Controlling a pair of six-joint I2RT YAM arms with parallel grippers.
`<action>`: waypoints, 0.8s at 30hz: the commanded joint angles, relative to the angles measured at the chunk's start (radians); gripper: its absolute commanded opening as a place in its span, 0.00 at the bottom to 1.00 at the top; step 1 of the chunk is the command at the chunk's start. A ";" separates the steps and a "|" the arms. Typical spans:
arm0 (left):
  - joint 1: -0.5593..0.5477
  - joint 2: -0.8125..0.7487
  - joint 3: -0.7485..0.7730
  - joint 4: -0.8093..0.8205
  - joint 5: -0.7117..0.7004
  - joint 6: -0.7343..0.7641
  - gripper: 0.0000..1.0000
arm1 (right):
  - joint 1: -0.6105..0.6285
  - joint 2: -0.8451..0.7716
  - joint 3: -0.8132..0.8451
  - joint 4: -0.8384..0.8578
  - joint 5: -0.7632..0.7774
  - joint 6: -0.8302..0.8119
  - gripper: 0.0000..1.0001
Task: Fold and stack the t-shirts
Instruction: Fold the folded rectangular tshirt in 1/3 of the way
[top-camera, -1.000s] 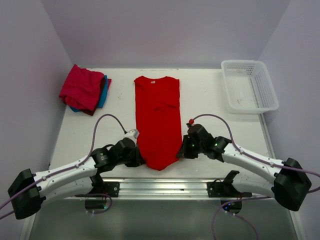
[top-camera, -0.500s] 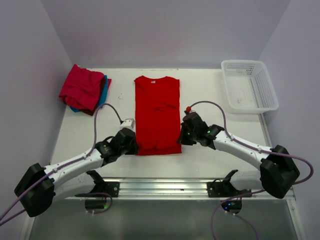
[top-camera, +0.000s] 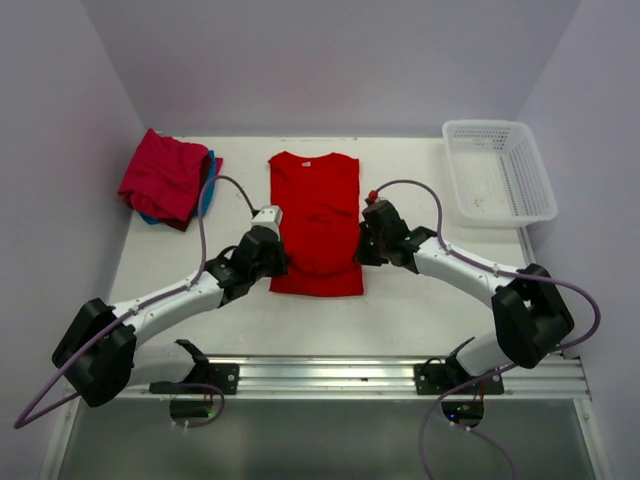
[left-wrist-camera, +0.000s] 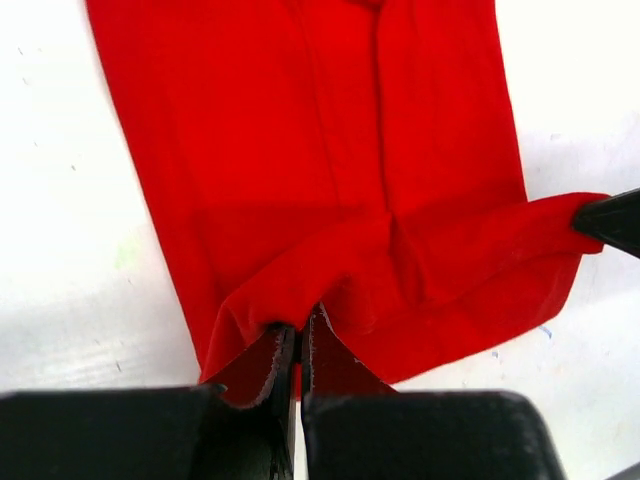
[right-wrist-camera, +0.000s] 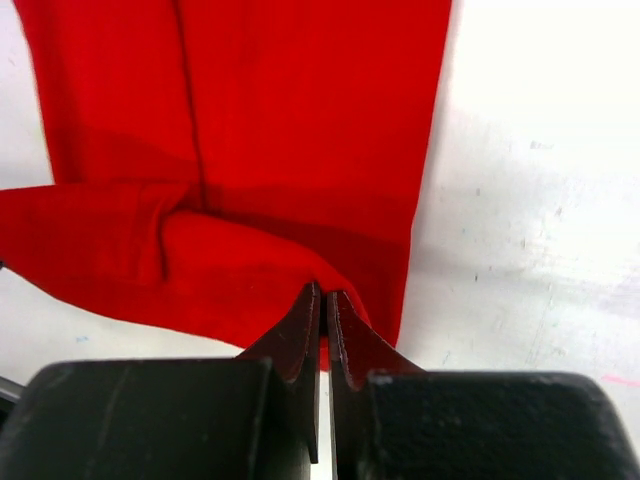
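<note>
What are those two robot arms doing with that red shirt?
They are folding it. The left gripper and the right gripper each pinch a bottom corner of the red t-shirt on the table. Its hem is lifted and doubled over the lower part. A crimson-pink t-shirt and a teal-blue t-shirt sit piled at the far left.

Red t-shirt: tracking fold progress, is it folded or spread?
Partly folded: red t-shirt is a narrow strip; left gripper and right gripper hold its hem doubled over the body.
</note>
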 joint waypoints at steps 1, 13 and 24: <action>0.069 0.022 0.057 0.093 0.011 0.068 0.00 | -0.029 0.022 0.103 0.041 0.034 -0.051 0.00; 0.378 0.518 0.548 0.117 0.086 0.142 1.00 | -0.149 0.615 0.882 -0.264 0.301 -0.178 0.97; 0.426 0.241 0.409 0.201 0.189 0.171 1.00 | -0.155 0.297 0.519 -0.026 0.252 -0.187 0.97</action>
